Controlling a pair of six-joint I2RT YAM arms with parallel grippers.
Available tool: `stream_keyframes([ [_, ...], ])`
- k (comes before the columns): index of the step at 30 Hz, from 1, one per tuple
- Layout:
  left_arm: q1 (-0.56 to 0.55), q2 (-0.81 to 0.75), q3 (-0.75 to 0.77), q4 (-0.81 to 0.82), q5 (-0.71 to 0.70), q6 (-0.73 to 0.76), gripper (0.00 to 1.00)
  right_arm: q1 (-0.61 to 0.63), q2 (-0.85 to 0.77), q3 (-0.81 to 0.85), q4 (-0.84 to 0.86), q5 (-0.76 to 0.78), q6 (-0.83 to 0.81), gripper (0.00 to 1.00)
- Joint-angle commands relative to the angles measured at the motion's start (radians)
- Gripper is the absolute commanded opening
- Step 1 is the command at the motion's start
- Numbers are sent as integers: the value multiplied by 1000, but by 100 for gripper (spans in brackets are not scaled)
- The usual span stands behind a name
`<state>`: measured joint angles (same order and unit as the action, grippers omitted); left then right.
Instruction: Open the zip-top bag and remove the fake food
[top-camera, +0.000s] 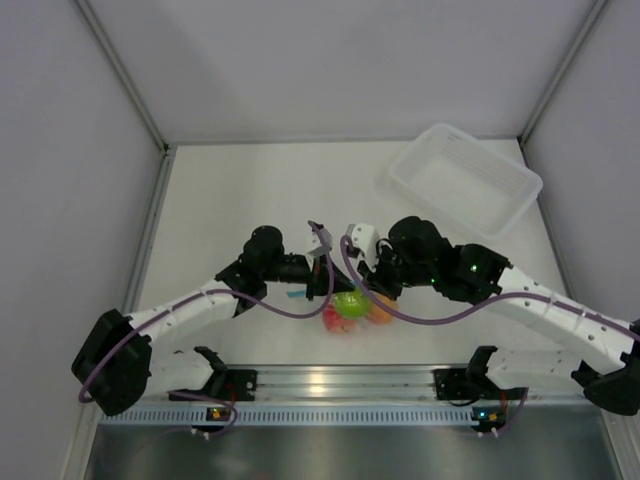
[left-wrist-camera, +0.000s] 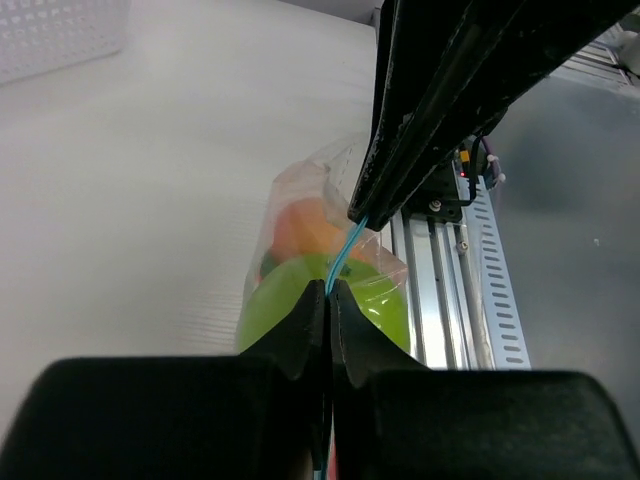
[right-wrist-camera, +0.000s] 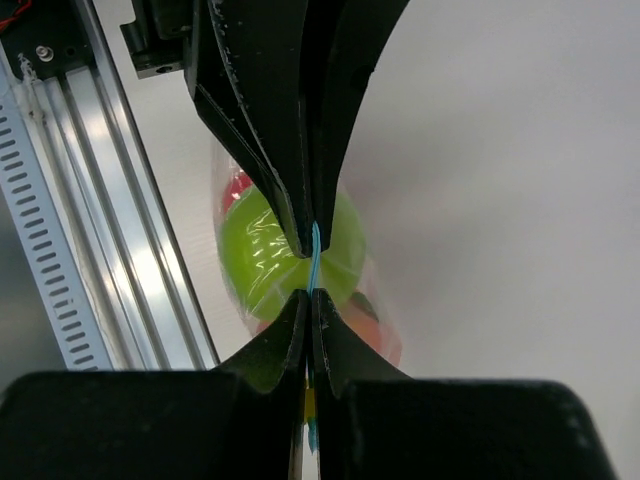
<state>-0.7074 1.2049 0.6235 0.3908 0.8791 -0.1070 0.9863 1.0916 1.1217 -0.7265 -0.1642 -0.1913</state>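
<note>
The zip-top bag (top-camera: 350, 306) hangs just above the table near the front rail, held up by its light blue zip strip (left-wrist-camera: 346, 252). Inside it sits the fake food: a lime green fruit (right-wrist-camera: 255, 250), a red one (right-wrist-camera: 237, 186) and an orange-peach one (left-wrist-camera: 305, 228). My left gripper (left-wrist-camera: 328, 286) is shut on the strip from one side. My right gripper (right-wrist-camera: 308, 294) is shut on the same strip (right-wrist-camera: 315, 258) from the other side. The two sets of fingertips nearly meet over the green fruit. In the top view the left gripper (top-camera: 322, 272) and right gripper (top-camera: 372, 276) face each other above the bag.
A translucent white bin (top-camera: 460, 180) stands at the back right; its corner shows in the left wrist view (left-wrist-camera: 50, 35). The aluminium rail (top-camera: 330, 382) with the arm bases runs right beside the bag. White walls close in the left, right and back.
</note>
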Motion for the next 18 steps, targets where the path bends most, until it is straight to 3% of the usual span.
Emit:
stream_keyframes([
  [1,-7,-4,36,43,6,10,0,15,-52,46,44,14,-7,0],
  [4,-9,-24,36,43,9,0,0,15,-73,17,73,60,16,1],
  [6,-9,-45,38,43,23,-5,0,14,-111,-15,108,118,50,19],
  [8,-9,-76,32,45,43,-16,0,12,-153,-40,145,129,65,28],
  [18,-9,-208,27,43,100,-62,0,11,-580,-292,377,77,122,39],
])
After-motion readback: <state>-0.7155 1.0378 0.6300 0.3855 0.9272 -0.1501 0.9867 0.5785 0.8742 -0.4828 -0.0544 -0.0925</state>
